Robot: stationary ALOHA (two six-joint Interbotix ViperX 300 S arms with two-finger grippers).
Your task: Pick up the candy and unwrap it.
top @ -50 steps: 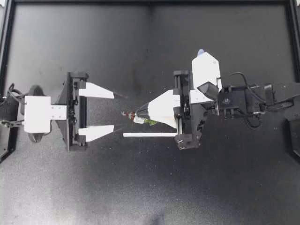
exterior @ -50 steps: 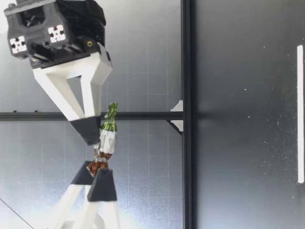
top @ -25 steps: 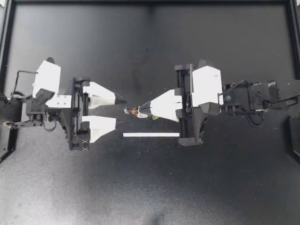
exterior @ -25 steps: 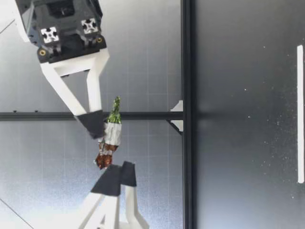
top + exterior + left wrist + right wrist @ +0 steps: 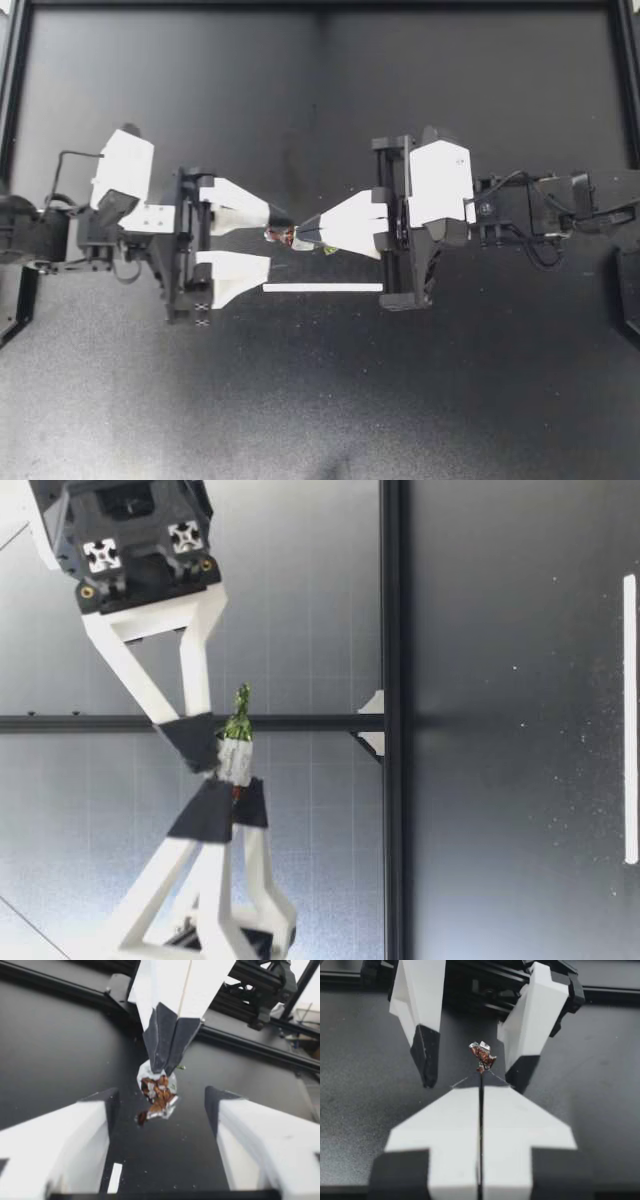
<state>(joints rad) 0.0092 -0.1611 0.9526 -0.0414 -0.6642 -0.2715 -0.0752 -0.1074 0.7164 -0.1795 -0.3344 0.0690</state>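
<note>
Top view: my left gripper point(image 5: 277, 242) has advanced since half a second ago, and its open fingers now flank the candy point(image 5: 283, 236), which my right gripper point(image 5: 300, 238) pinches above the table. Low view: the candy has a green twisted end and a silver middle. Left wrist view: its crinkled brown-and-silver end touches neither finger.

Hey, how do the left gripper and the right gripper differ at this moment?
The right gripper is shut on the candy, fingers pressed together; the left gripper is open, fingers spread. The right gripper holds the candy; the left gripper only straddles its brown twisted end without touching. Both have white, black-tipped fingers and face each other above the table.
</note>
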